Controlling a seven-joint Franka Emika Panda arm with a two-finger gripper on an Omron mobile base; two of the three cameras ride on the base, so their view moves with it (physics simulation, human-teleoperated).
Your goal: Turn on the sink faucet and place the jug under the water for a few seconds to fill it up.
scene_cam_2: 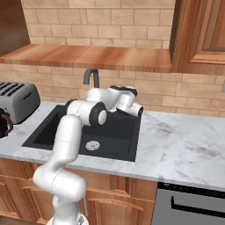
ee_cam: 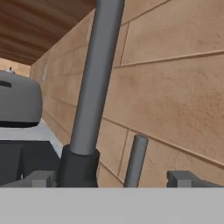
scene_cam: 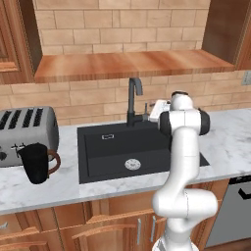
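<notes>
The dark-grey sink faucet (scene_cam: 133, 99) rises behind the black sink (scene_cam: 98, 152), and its small side lever (scene_cam: 145, 108) sticks up to the right of its base. My gripper (scene_cam: 149, 114) is right at that lever, open. In the hand view the faucet stem (ee_cam: 94, 87) and the lever (ee_cam: 135, 159) stand close between my spread fingertips (ee_cam: 41, 178). No blue stream of water is in view. The black jug (scene_cam: 35, 163) with its brown handle stands on the counter left of the sink, in front of the toaster, and shows at the left edge in the right base view, jug (scene_cam_2: 3, 125).
A silver toaster (scene_cam: 27, 131) sits at the far left of the marble counter (scene_cam: 230, 142). The brick wall (ee_cam: 175, 87) is just behind the faucet. A wooden shelf (scene_cam: 132, 63) hangs above. A round silver drain (scene_cam: 132, 164) lies in the basin.
</notes>
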